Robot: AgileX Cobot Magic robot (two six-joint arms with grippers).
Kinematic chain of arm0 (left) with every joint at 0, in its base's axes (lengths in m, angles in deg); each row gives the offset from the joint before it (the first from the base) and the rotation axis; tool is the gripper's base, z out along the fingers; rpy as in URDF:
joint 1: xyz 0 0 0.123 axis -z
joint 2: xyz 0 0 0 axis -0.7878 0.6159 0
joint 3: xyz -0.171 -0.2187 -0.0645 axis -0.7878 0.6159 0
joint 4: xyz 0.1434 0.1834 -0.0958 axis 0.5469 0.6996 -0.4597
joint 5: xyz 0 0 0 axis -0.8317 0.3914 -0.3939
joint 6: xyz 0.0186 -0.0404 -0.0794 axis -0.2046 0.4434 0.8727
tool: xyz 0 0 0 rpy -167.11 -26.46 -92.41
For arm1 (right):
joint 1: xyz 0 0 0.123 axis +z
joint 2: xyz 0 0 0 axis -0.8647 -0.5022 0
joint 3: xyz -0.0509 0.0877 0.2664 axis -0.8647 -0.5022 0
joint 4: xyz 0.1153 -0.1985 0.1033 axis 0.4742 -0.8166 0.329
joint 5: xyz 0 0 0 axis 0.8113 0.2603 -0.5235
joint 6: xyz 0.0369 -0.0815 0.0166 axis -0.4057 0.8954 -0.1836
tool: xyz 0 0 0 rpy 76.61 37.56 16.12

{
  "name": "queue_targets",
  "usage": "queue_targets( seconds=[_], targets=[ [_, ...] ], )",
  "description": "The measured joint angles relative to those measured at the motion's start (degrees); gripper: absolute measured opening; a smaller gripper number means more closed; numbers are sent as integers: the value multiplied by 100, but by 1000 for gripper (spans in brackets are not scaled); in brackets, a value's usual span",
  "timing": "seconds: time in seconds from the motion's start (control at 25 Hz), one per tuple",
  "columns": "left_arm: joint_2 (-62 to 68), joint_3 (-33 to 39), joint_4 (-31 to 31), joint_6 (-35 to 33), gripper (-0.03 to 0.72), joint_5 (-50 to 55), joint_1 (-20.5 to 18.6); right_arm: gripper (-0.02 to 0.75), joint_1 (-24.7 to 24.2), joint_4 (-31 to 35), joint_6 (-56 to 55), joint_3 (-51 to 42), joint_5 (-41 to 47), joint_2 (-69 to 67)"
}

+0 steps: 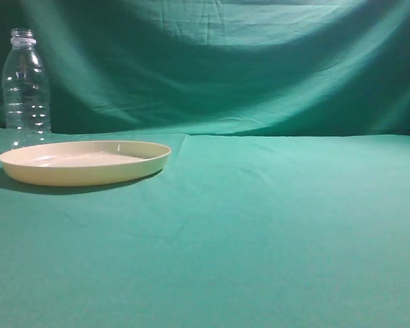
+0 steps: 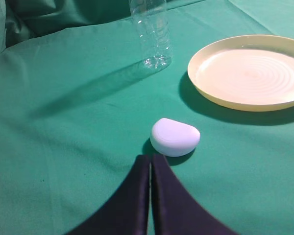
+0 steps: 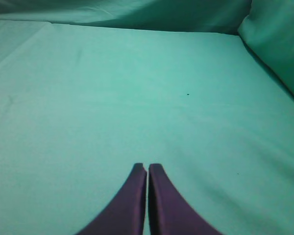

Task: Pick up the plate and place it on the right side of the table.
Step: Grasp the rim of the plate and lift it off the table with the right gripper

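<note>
The cream-yellow round plate (image 1: 85,162) lies flat on the teal table (image 1: 260,225) at the left. It also shows in the left wrist view (image 2: 250,73) at the upper right. My left gripper (image 2: 150,157) is shut and empty, low over the cloth, well short of the plate and to its left. My right gripper (image 3: 147,167) is shut and empty over bare cloth; no plate shows in its view. Neither gripper shows in the exterior view.
A clear ribbed plastic bottle (image 1: 26,89) stands upright just behind the plate's left side and shows in the left wrist view (image 2: 151,34) too. A small white rounded lump (image 2: 175,137) lies right in front of my left fingertips. A wrinkled green backdrop (image 1: 225,61) closes the back.
</note>
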Motion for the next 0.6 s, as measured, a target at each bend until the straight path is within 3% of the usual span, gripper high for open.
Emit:
queue_targets(
  seconds=[0.6],
  targets=[
    [0,0,0,0,0,0,0,0,0,0,0,0,0,0]
  ],
)
